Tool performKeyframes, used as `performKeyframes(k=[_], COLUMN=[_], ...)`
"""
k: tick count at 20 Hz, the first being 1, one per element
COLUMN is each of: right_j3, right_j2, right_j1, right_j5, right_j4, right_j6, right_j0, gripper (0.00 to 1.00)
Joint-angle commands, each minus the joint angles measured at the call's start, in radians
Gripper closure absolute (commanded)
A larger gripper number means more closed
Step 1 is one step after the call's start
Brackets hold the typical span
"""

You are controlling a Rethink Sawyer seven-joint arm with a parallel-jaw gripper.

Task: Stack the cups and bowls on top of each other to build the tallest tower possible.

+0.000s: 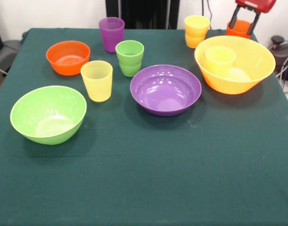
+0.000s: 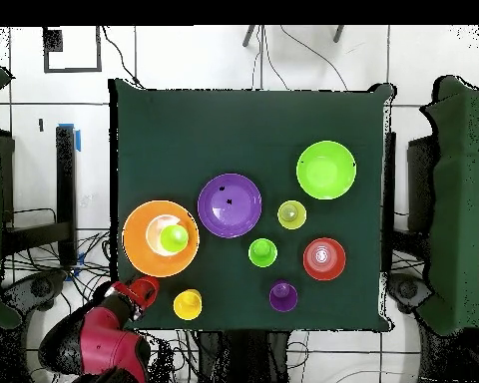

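Red arm (image 2: 99,339) at table corner, fingers (image 1: 234,20) pointing down.

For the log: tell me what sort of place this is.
Probably a robot lab: a green-clothed table set with plastic bowls and cups, cables over a tiled floor, and a red arm.

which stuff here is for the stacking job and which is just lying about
For the job: big yellow-orange bowl with a yellow cup in it, purple bowl, green bowl, orange bowl, and loose cups: purple, green, pale yellow, yellow-orange, orange.

Just there: cables beside the table.
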Motion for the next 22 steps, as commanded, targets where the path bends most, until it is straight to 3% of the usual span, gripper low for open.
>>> performKeyframes(k=[1, 17, 22], right_j3=[-0.032, -0.052, -0.063], right_j2=[0.109, 0.082, 0.099], right_j1=[0.085, 0.09, 0.109], right_j5=[-0.026, 0.02, -0.015], right_j4=[0.055, 0.131, 0.125], right_j6=[0.232, 0.227, 0.215], right_j0=[0.035, 0.105, 0.084], gripper=[0.0, 0.0, 0.0])
